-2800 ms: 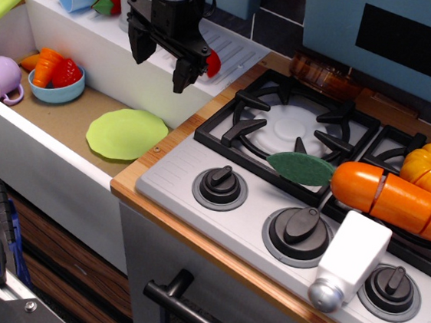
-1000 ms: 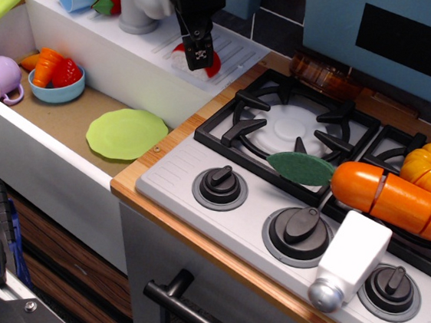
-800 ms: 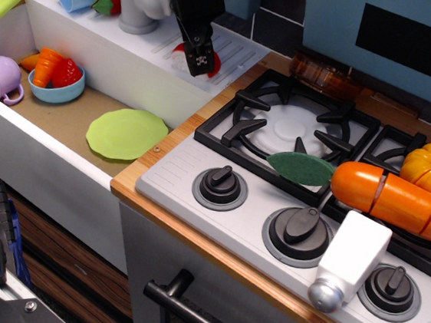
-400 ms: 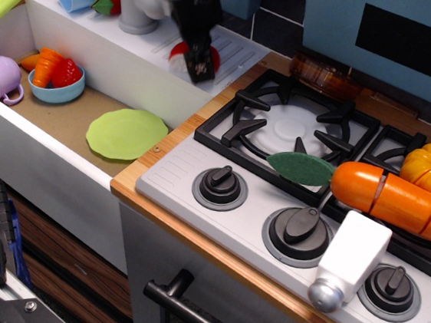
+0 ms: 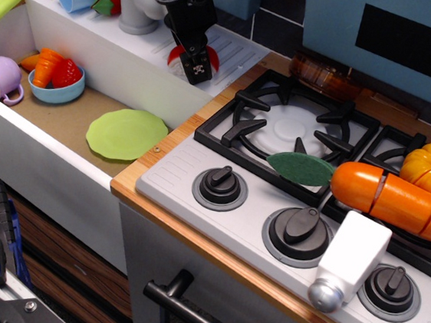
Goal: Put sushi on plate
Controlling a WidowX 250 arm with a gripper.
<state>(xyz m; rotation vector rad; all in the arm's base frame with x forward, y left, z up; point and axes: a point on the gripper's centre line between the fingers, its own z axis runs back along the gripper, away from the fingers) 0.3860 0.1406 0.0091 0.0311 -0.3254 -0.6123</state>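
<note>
The sushi [image 5: 178,56], red top over a white base, is on the white ribbed drainboard [image 5: 239,50] beside the sink, held between my gripper's fingers. My gripper [image 5: 194,61] is black, comes down from the top of the view and is shut on the sushi; its front finger [image 5: 198,67] hides the sushi's middle. I cannot tell whether the sushi still touches the drainboard. The plate [image 5: 126,133], flat, round and light green, lies on the sink floor below and to the left of my gripper, with nothing on it.
A blue bowl [image 5: 51,92] with orange and red toys and a purple cup [image 5: 1,76] sit in the sink's left. A grey faucet [image 5: 136,3] stands behind my gripper. The stove grate [image 5: 281,122], a green leaf [image 5: 301,167] and an orange toy [image 5: 393,197] are to the right.
My gripper came down from above the drainboard, open, and closed around the sushi. In the last half second it shifted slightly left and forward with the sushi. The plate has not moved.
</note>
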